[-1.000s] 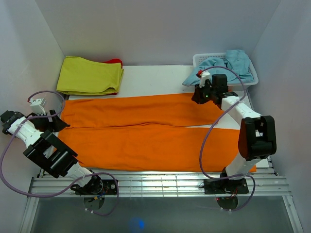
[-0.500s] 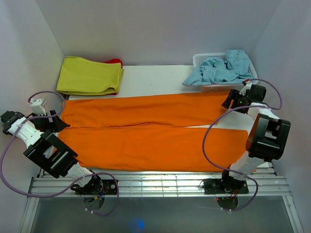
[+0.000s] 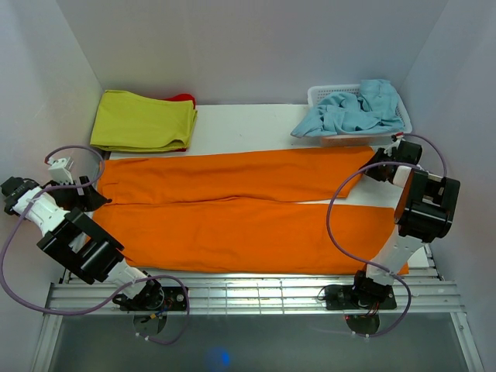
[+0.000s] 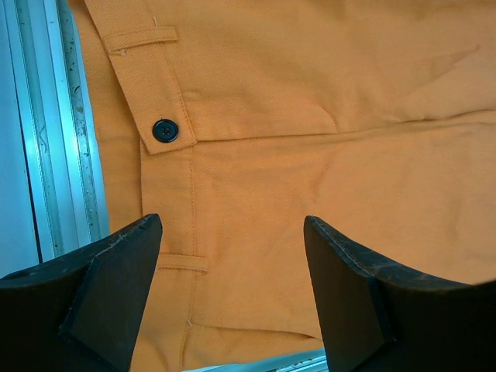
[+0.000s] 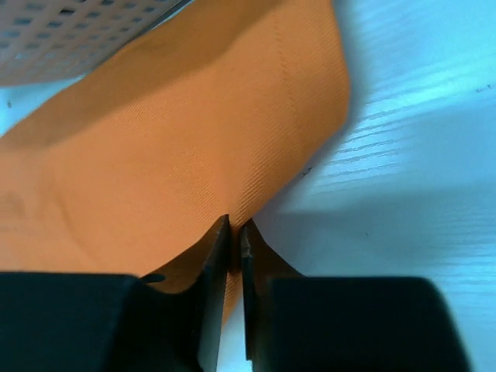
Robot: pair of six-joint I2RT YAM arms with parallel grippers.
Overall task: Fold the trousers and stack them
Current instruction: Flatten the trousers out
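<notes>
The orange trousers (image 3: 232,209) lie flat across the table, waistband at the left and both legs running right. My left gripper (image 3: 94,198) is open just above the waistband. In the left wrist view (image 4: 232,225) its fingers straddle the fabric below the dark button (image 4: 164,129). My right gripper (image 3: 377,163) is at the right end of the far leg. In the right wrist view (image 5: 235,225) its jaws are shut on the edge of the leg hem (image 5: 194,155), with white table to the right.
A folded yellow-green cloth (image 3: 143,120) lies at the back left, with something red (image 3: 184,98) behind it. A white basket (image 3: 322,94) holding a light blue garment (image 3: 353,112) stands at the back right. A metal rack (image 3: 256,294) runs along the front edge.
My right gripper has moved right along the far leg, from beside the basket to the leg's end. The left arm has not moved.
</notes>
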